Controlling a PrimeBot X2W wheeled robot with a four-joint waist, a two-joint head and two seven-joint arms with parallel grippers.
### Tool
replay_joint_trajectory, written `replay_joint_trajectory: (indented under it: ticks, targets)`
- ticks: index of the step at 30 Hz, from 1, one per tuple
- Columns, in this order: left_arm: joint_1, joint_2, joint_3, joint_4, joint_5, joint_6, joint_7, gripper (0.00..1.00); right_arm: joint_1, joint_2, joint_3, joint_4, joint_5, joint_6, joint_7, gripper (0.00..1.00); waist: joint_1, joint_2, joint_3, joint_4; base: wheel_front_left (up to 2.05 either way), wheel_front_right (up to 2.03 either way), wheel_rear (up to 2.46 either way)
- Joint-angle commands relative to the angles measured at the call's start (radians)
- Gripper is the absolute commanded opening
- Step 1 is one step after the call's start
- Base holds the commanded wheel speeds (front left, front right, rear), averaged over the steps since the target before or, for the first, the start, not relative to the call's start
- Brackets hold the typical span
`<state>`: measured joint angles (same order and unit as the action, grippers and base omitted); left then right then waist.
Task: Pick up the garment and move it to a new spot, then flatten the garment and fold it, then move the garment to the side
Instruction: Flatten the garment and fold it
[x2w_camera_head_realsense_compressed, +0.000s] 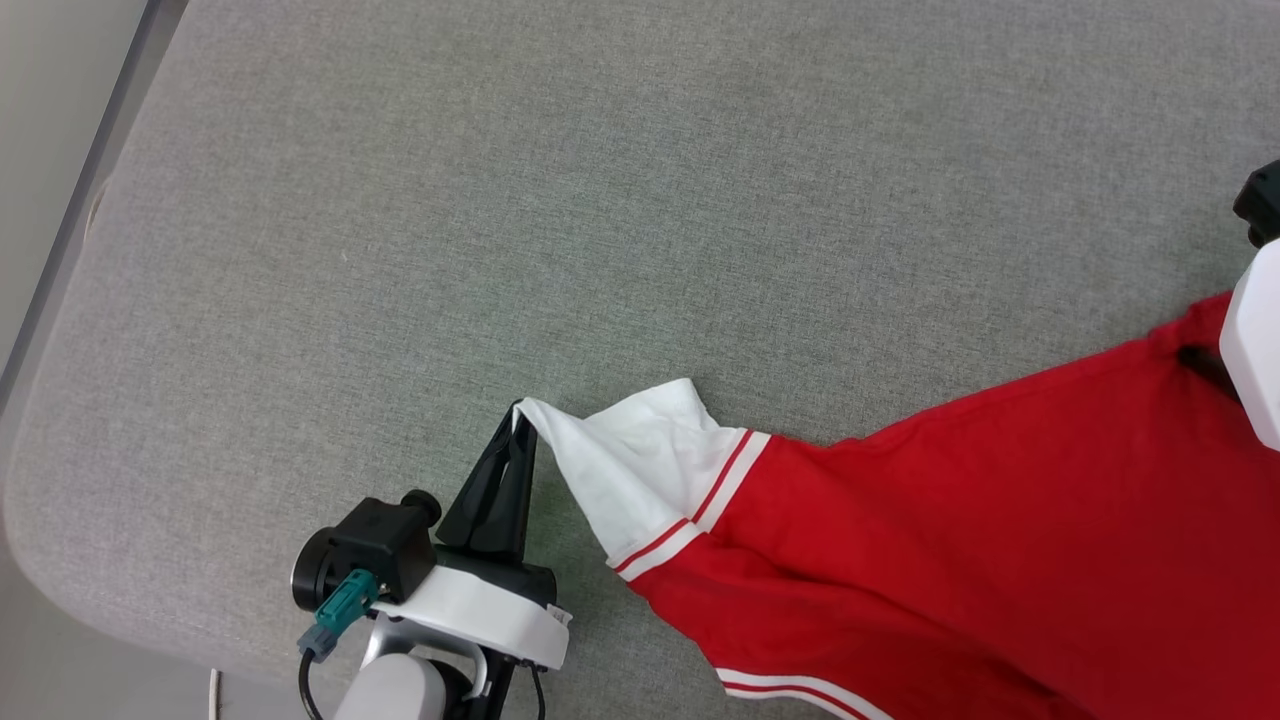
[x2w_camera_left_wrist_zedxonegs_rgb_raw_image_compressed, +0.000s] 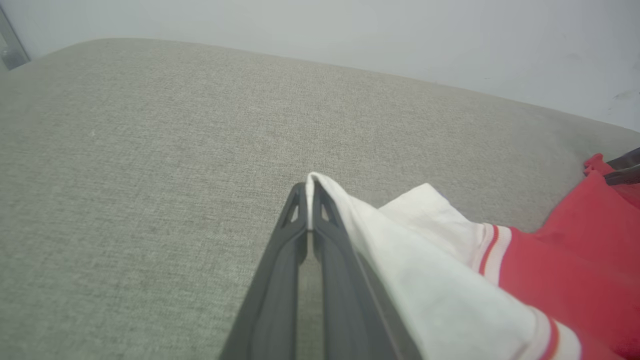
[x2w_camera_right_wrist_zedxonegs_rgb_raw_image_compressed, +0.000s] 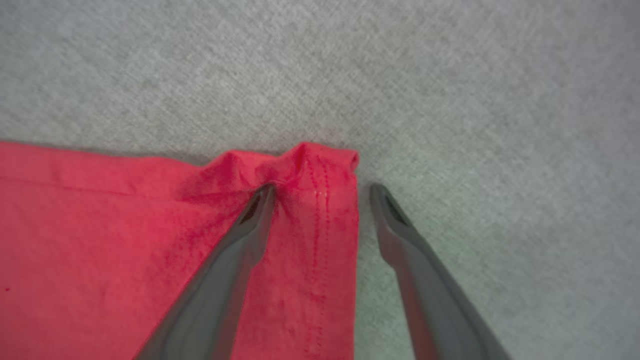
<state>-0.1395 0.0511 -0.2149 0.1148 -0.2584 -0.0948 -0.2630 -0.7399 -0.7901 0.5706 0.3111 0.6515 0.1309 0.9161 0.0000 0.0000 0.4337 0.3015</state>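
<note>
Two grippers are at the garment (x2w_camera_head_realsense_compressed: 1000, 520), one at each end of it. We see our left gripper (x2w_camera_head_realsense_compressed: 519, 412) with its dark fingers pressed together on the tip of the white sleeve (x2w_camera_head_realsense_compressed: 640, 460) — a thin fold of white cloth is pinched between them, and the sleeve is drawn out to a point there. Behind the sleeve comes the striped trim (x2w_camera_head_realsense_compressed: 700, 510) in red and white. Beyond it the red body of the shirt spreads away to our right across the grey fabric surface (x2w_camera_head_realsense_compressed: 500, 200) and runs off the lower and right edges of the head view. A second striped band (x2w_camera_head_realsense_compressed: 800, 690) shows near the bottom edge.

Our right gripper (x2w_camera_right_wrist_zedxonegs_rgb_raw_image_compressed: 322, 192) stands spread wide at the red corner (x2w_camera_right_wrist_zedxonegs_rgb_raw_image_compressed: 325, 165) at the garment's other end. In the right wrist view, the finger on the left rests on the red cloth, where the fabric puckers just ahead of its tip. The other finger sits on the bare grey surface just beside the stitched edge — so the jaws straddle that edge and grip nothing. We see the corner a little bunched and curled, with a double line of stitching running beside the edge.
</note>
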Motion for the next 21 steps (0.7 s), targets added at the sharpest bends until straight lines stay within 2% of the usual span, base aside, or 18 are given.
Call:
replay_joint_trajectory:
  ticks: [1, 3, 4, 5, 13, 21]
  targets:
    - [-0.013, -0.001, 0.002, -0.001, -0.002, 0.006, -0.002, 0.0, 0.048, 0.039, 0.058, 0.045, 0.012, 0.0, -0.005, 1.0, 0.0, 0.0, 0.002, 0.0, 0.0, 0.0, 0.0]
    - [-0.014, -0.001, 0.006, 0.003, -0.001, 0.007, -0.002, 0.0, 0.045, 0.046, 0.083, 0.063, 0.023, 0.0, -0.021, 0.98, 0.0, 0.0, 0.0, -0.003, 0.0, 0.0, 0.0]
    - [-0.015, -0.001, 0.007, 0.004, 0.002, 0.007, -0.002, 0.0, 0.04, 0.049, 0.09, 0.067, 0.025, 0.0, -0.038, 0.05, 0.0, 0.0, -0.002, -0.006, 0.0, 0.0, 0.0]
    - [-0.016, -0.001, 0.01, 0.006, 0.005, 0.007, -0.002, 0.0, 0.03, 0.052, 0.093, 0.072, 0.032, 0.0, -0.056, 0.0, 0.0, 0.0, -0.007, -0.01, 0.0, 0.0, 0.0]
    - [0.007, 0.001, 0.044, 0.017, 0.038, -0.005, -0.002, 0.0, -0.041, 0.059, 0.092, 0.093, 0.079, 0.0, -0.245, 0.0, 0.0, 0.0, -0.088, -0.054, 0.0, 0.0, 0.0]
    - [-0.004, 0.027, 0.063, -0.014, 0.065, -0.017, -0.002, 0.0, -0.012, 0.056, 0.089, 0.059, 0.134, -0.001, -0.451, 0.0, 0.0, 0.0, -0.188, -0.105, 0.0, 0.0, 0.0]
